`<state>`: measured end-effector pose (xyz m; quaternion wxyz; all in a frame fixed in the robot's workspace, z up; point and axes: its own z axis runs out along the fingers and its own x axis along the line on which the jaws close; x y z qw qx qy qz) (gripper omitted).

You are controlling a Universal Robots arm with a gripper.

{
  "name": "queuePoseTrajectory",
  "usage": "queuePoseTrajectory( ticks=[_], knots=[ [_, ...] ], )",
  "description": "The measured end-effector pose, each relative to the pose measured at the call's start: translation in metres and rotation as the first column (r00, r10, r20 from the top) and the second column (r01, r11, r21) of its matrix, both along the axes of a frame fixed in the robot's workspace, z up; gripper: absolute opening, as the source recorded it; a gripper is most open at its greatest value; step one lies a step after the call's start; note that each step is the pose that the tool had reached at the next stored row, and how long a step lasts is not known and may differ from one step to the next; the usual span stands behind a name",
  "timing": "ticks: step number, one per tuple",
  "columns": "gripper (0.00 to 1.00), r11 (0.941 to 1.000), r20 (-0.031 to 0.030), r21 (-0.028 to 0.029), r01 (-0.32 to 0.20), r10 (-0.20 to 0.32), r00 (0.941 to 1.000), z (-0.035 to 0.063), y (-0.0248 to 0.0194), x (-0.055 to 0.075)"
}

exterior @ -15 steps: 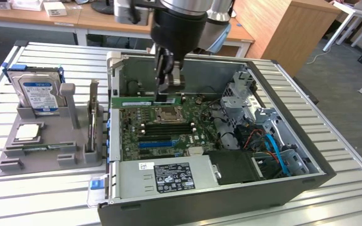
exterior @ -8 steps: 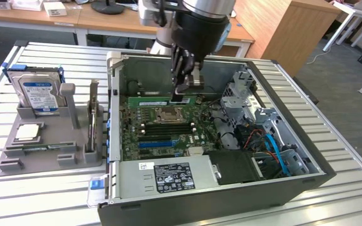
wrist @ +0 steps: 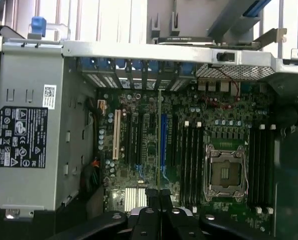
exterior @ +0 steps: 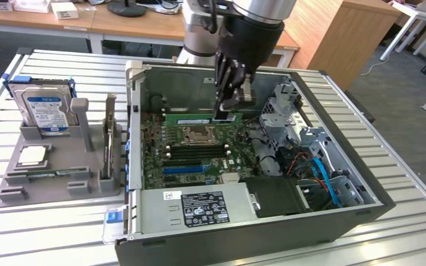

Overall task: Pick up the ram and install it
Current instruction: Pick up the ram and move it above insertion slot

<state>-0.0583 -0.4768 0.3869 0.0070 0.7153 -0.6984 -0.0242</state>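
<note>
The ram (exterior: pixel 198 118) is a long green stick with a white label. It hangs level and on edge just above the motherboard (exterior: pixel 191 160), behind the silver processor socket (exterior: pixel 197 134). My gripper (exterior: pixel 228 111) reaches down into the open computer case and is shut on the ram's end at the exterior view's right. In the wrist view the ram (wrist: pixel 160 145) appears edge-on as a thin line running out from between the black fingers (wrist: pixel 147 215). It lies over the board between the blue slot and the black expansion slots (wrist: pixel 191 160). I cannot tell whether it touches a slot.
A grey holder tray (exterior: pixel 20 194) at the exterior view's left carries an upright hard drive (exterior: pixel 46 108) and a square silver processor chip (exterior: pixel 33 156). Inside the case stand the power supply (exterior: pixel 198 208), a metal drive cage (exterior: pixel 279 111) and blue cables (exterior: pixel 323 174).
</note>
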Motion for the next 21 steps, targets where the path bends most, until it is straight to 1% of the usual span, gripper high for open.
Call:
queuePoseTrajectory(
  ticks=[4, 9, 16, 21],
  knots=[
    [0.12, 1.0000, -0.0001, -0.0002, 0.000, 0.000, 1.0000, 0.0001, 0.0000, 0.010],
    [0.12, 1.0000, 0.0000, -0.0001, 0.000, 0.000, 1.0000, 0.0000, 0.0001, 0.010],
    [0.12, 0.9998, 0.0000, 0.0000, 0.020, -0.020, 0.9998, -0.0013, 0.0079, 0.010],
    [0.12, 0.9996, 0.0000, 0.0000, 0.030, -0.030, 0.9996, -0.0030, 0.0152, 0.010]
  ],
)
